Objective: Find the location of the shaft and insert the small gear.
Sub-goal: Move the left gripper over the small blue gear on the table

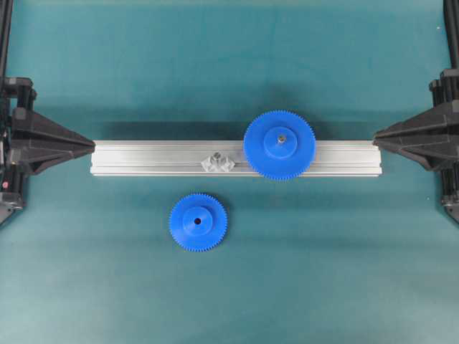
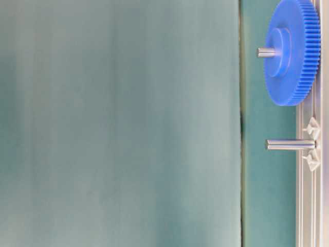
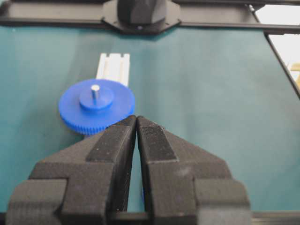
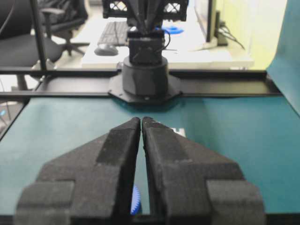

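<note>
Starting out, my left gripper (image 3: pixel 136 123) and right gripper (image 4: pixel 141 123) pinched closed and empty; next I must open over the small gear (image 1: pixel 198 222), then carry it to the shaft (image 1: pixel 215 155).

The overhead view looks straight down on the worktop (image 1: pixel 229 287). The table-level view, turned sideways, sits close to the rail (image 1: pixel 143 158). Both share the larger gear (image 1: pixel 279 145). Wrist cameras look along their claws.
</note>
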Robot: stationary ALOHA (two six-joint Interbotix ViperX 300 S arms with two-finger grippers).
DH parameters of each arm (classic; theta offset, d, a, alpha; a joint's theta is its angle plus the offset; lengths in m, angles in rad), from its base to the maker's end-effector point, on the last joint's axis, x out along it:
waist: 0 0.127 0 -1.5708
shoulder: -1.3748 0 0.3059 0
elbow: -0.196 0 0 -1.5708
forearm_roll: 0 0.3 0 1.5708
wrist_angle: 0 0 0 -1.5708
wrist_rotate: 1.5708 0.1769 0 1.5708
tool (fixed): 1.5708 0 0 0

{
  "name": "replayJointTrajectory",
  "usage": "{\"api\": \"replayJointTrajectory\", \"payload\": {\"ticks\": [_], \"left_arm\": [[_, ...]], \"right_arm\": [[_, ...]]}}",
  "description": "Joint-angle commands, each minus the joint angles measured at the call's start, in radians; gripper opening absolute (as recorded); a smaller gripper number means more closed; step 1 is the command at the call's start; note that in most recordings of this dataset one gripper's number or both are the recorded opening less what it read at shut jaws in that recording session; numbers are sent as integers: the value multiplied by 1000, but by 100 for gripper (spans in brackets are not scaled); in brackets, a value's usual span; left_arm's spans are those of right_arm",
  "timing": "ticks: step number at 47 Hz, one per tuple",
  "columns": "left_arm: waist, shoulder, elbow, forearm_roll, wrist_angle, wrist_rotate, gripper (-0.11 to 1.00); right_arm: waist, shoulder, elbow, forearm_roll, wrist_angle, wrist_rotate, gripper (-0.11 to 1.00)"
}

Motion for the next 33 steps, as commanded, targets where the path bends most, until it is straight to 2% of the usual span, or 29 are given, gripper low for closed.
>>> {"api": "replayJointTrajectory", "payload": {"ticks": [1, 5, 9, 14, 26, 33], "left_arm": [[3, 14, -28, 11, 21, -12, 11], [3, 26, -67, 11, 100, -12, 5], [2, 43, -110, 11, 195, -11, -1], [-2, 72, -146, 12, 265, -20, -1], [-81, 230, -213, 11, 308, -84, -1], [-97, 344, -311, 11, 416, -92, -1]], "right_arm": [[-3, 11, -8, 3, -5, 5, 16], [-5, 11, 3, 49, 57, 23, 22], [-8, 21, 0, 74, 135, 61, 16], [-12, 29, -14, 71, 199, 100, 11], [-25, 91, -41, 71, 356, 104, 11], [-29, 153, -66, 71, 391, 103, 11]]}}
